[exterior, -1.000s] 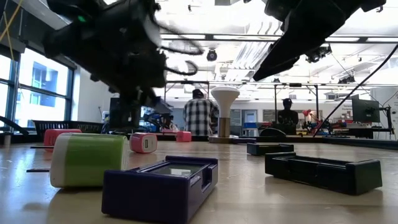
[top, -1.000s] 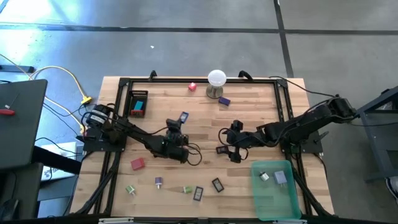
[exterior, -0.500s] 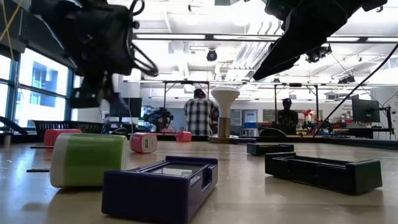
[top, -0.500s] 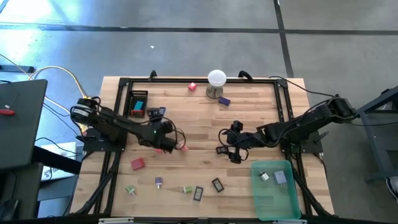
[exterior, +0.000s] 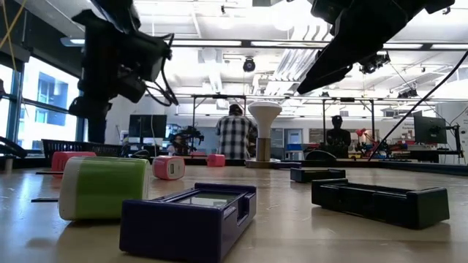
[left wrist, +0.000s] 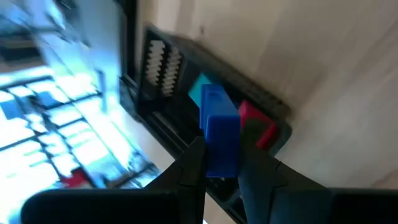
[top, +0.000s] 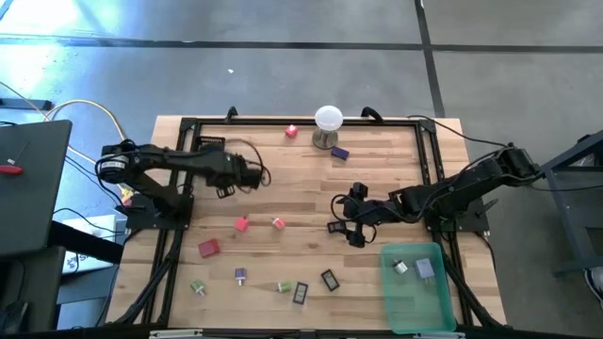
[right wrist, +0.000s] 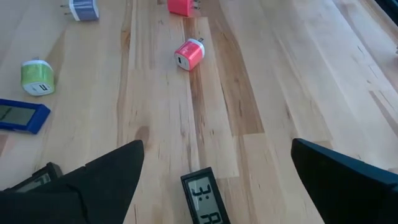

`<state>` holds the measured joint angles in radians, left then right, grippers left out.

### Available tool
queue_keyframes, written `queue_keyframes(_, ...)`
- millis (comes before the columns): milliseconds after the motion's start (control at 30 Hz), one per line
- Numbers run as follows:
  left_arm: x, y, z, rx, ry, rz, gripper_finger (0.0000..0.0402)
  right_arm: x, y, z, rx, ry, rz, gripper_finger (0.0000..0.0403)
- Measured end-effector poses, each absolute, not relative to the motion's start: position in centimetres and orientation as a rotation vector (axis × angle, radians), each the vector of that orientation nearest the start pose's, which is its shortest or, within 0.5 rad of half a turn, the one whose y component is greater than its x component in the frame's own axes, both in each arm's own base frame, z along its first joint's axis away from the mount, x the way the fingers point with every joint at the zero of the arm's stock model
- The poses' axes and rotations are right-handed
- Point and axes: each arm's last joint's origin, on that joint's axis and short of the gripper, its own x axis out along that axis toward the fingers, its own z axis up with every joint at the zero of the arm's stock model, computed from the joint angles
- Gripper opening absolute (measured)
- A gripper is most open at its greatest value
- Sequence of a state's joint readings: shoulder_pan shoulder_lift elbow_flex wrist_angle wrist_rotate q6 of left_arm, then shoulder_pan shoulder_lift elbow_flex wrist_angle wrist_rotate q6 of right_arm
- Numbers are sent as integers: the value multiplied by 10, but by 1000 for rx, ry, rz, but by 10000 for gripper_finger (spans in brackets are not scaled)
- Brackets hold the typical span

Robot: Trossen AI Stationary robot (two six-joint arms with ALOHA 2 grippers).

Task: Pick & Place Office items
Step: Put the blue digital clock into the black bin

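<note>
The left gripper [left wrist: 222,171] is clamped on a small blue block [left wrist: 220,138], smooth plastic with squared edges, and in the high view it hangs at about ten o'clock on the table [top: 377,169], just beside the black tray [top: 208,149]. The wrist view shows that tray directly ahead, with a teal piece and a red piece [left wrist: 256,123] already lying in it next to a row of white teeth. The step in hand looks like the placing: the block is carried and not yet released. The next move calls for lining the block over a free part of the tray, lowering, then parting the fingers without nudging the red piece.

The right gripper [top: 347,215] waits near the table's centre with its fingers spread wide and empty, above a small black display [right wrist: 205,202] on the wood. Other pieces are scattered towards six and seven o'clock: a pink plug [top: 242,224], a red block [top: 207,248], a green plug [top: 198,287]. A clear green bin [top: 438,301] sits at five o'clock.
</note>
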<state>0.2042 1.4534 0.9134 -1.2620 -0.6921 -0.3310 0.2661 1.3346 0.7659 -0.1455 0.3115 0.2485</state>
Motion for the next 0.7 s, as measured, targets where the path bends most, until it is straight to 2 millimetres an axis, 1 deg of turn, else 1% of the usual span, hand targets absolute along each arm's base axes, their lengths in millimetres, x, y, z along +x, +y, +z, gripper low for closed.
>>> queue_keyframes(133, 191, 79, 209, 94, 1689, 865, 59, 262, 63, 216, 38, 678, -118, 395)
queue_keyframes(233, 185, 88, 213, 51, 1678, 862, 59, 262, 63, 216, 43, 682, -102, 395)
queue_keyframes(367, 179, 96, 217, 38, 1682, 858, 59, 262, 64, 216, 37, 682, -98, 395)
queue_keyframes(533, 177, 102, 217, 14, 1690, 802, 59, 262, 64, 216, 35, 682, -98, 395)
queue_keyframes(600, 177, 106, 217, 13, 1672, 827, 60, 262, 64, 216, 34, 682, -97, 395)
queue_keyframes(700, 177, 112, 217, 20, 1624, 909, 62, 262, 64, 216, 34, 682, -97, 395)
